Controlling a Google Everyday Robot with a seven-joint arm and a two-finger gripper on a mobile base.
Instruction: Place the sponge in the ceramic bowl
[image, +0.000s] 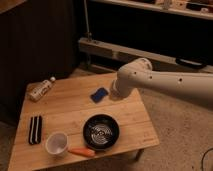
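The blue sponge (99, 95) lies flat on the far middle of the wooden table (65, 112). The ceramic bowl (101, 131), black with pale swirl lines inside, sits near the table's front edge and holds nothing. My white arm reaches in from the right. Its end, with the gripper (114, 92), hangs just right of the sponge, above the table's far right part. The gripper end is largely covered by the arm's round white housing.
A white cup (56, 143) and an orange carrot-like item (81, 151) lie front left of the bowl. A black-and-white striped oblong (35, 129) sits at the left edge, a bottle (41, 89) lies at the far left corner. Metal shelving stands behind.
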